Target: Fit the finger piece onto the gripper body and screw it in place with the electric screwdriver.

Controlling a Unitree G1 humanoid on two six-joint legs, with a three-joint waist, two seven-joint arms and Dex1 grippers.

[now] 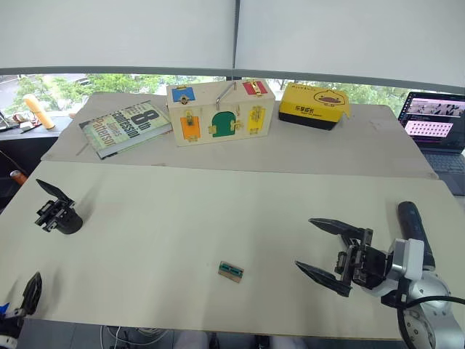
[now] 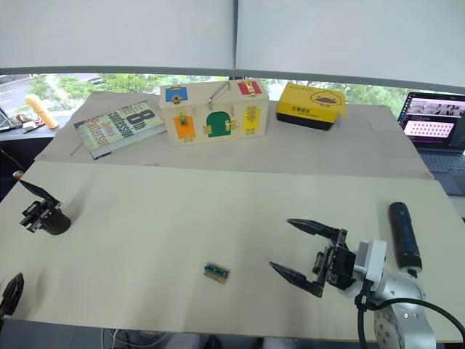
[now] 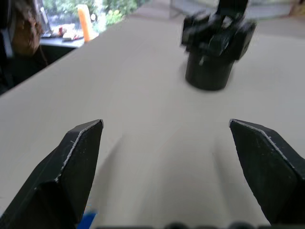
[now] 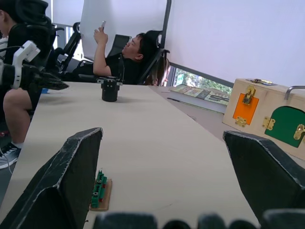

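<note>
Gripper body [image 1: 60, 214], black and blocky with one pointed finger projecting up and away from the robot, stands near the left edge of the pale table [image 1: 218, 218]. Left gripper [image 3: 167, 143] points at it from nearby, jaws spread and empty, the body upright just beyond its tips. Small green-and-tan block [image 1: 231, 271] lies near the table's front edge, between the two arms. Right gripper [image 1: 320, 247] hovers to the right of the block, fingers spread wide, holding nothing. Electric screwdriver [image 2: 404, 235] lies flat on the table beside the right wrist. Farther back rest a book [image 1: 125, 127], a wooden latch box [image 1: 220, 110] and a yellow case [image 1: 314, 104]; a laptop [image 1: 436, 120] sits at far right.
</note>
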